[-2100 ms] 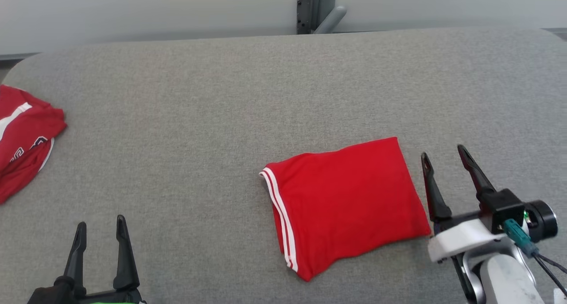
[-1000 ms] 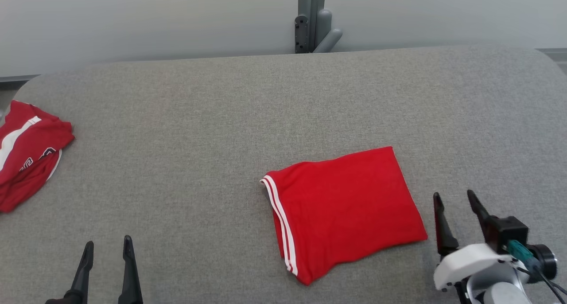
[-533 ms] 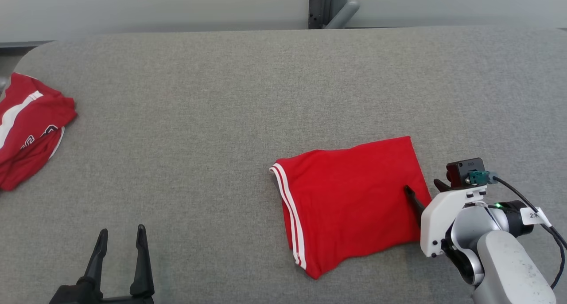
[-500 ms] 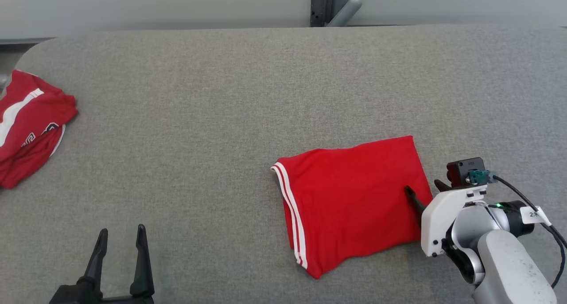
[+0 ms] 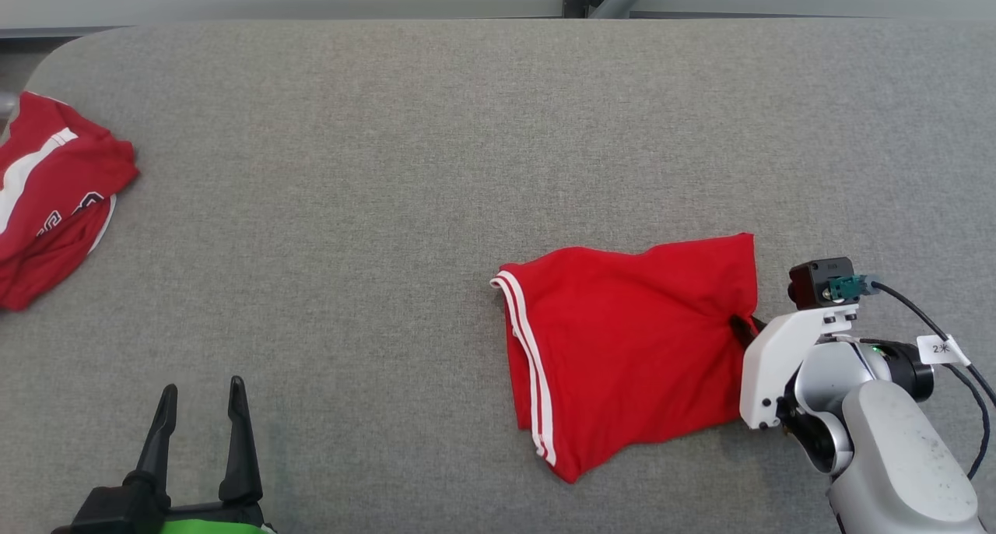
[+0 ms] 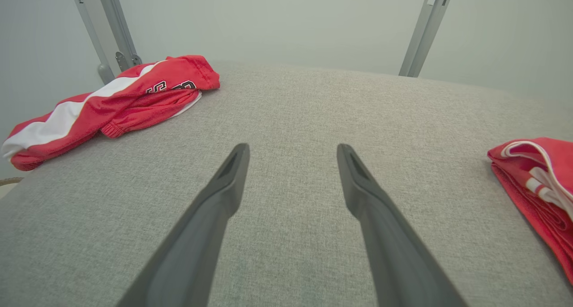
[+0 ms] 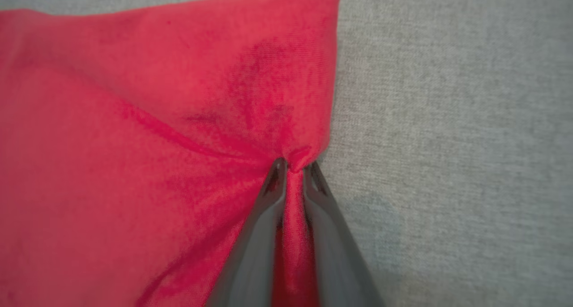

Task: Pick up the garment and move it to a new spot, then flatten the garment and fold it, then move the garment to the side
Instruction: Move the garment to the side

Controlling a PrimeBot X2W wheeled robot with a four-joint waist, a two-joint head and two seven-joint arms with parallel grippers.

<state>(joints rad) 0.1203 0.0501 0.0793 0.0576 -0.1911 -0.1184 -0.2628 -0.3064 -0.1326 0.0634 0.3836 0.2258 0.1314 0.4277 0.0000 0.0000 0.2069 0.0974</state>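
So the folded red garment point(image 5: 622, 347) is lying on the grey desk point(image 5: 389, 168), right of centre and on the near side, with its white-striped hem pointing left. The right end effector point(image 7: 293, 164) is pinched narrow on the garment's right edge. There's a little nub of cloth bunched between the fingertips and creases fanning out from that spot, so it's really gripping fabric, not just resting on it. Grabbing at the edge makes sense. To me the fold looks done, and what's left is dragging or lifting the bundle off to the side. A one-point grip on stacked layers could let it come unfolded though, so I'd go slow. The left end effector point(image 5: 201, 390) sits wide apart and empty at the near left, out of the way. Another red jersey point(image 5: 47, 199) is heaped at the left edge, well apart.
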